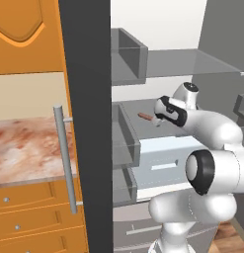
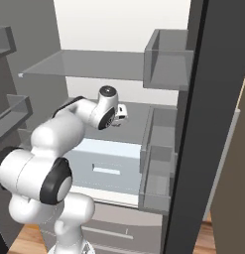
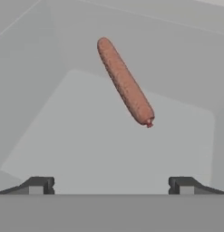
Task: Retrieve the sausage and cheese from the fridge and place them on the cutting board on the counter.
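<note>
The fridge (image 1: 89, 123) stands open, its white inside and glass shelves showing. The sausage (image 3: 124, 81), a slim reddish-brown link, lies diagonally on the grey middle shelf (image 1: 138, 106), with its left end (image 1: 144, 116) poking out past my hand. My gripper (image 3: 112, 186) is open, with the fingers spread wide and nothing between them. It hovers over the shelf a short way before the sausage. In the right base view the hand (image 2: 110, 111) reaches into the fridge over that shelf. The cheese and the cutting board are out of view. The marbled counter (image 1: 24, 148) lies left of the fridge door.
A glass shelf (image 2: 84, 64) hangs above the hand, and a pale drawer (image 2: 109, 168) sits below it. Grey door bins (image 1: 126, 143) (image 2: 161, 163) flank the opening. A bar handle (image 1: 64, 158) runs down the open door. Orange drawers (image 1: 29, 217) sit under the counter.
</note>
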